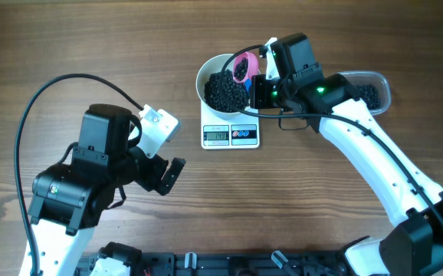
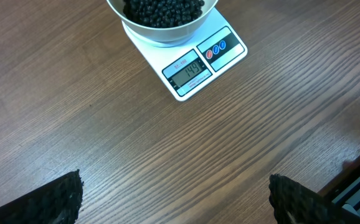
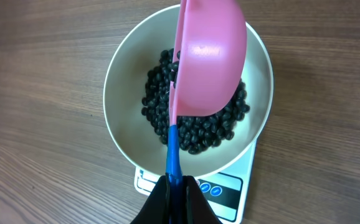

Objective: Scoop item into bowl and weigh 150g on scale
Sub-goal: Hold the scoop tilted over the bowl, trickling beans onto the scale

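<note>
The white bowl (image 1: 203, 77) stands on the small white scale (image 1: 231, 136) and holds a dark pile of the item (image 1: 223, 92). In the right wrist view my right gripper (image 3: 175, 186) is shut on the blue handle (image 3: 173, 149) of a pink scoop (image 3: 208, 62). The scoop is turned on its side over the item (image 3: 198, 130) in the bowl (image 3: 121, 124). My left gripper (image 2: 175, 199) is open over bare wood, a short way to the left of the scale (image 2: 198, 68), with nothing between its fingers (image 2: 49, 202).
A clear plastic tub (image 1: 367, 88) with more black beads sits to the right of the scale, partly under my right arm. My left arm takes up the table's left front. A black rail runs along the front edge (image 1: 229, 261).
</note>
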